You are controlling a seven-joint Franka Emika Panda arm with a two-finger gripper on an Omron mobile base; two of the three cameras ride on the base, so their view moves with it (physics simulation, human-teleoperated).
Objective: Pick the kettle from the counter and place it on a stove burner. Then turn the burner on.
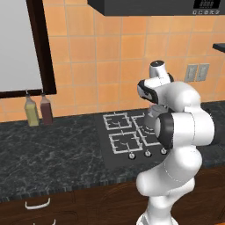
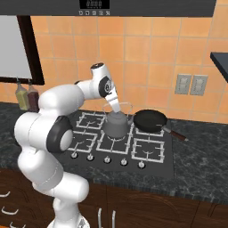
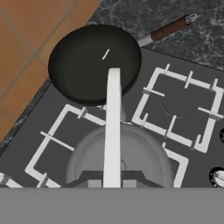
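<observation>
The grey kettle (image 2: pixel 116 126) stands upright over the middle burner (image 2: pixel 103 143) of the black cooktop (image 2: pixel 153 164); whether it rests on the grate or hangs just above it I cannot tell. My gripper (image 2: pixel 116 108) reaches down from above and is shut on the top of its thin arched handle (image 2: pixel 125 103). In the hand view the handle (image 3: pixel 113 113) runs straight up between my fingertips (image 3: pixel 112 180), with the kettle's round body (image 3: pixel 144 153) below. The burner's light grey square grate (image 3: pixel 48 139) shows around the kettle. The black counter (image 2: pixel 200 164) stretches to both sides.
A black frying pan (image 2: pixel 150 120) with a brown handle (image 2: pixel 177 134) sits on the back right burner, close beside the kettle. A row of knobs (image 2: pixel 107 159) lines the cooktop's front. Two bottles (image 1: pixel 38 110) stand at the wall on the left. A range hood (image 2: pixel 95 6) hangs overhead.
</observation>
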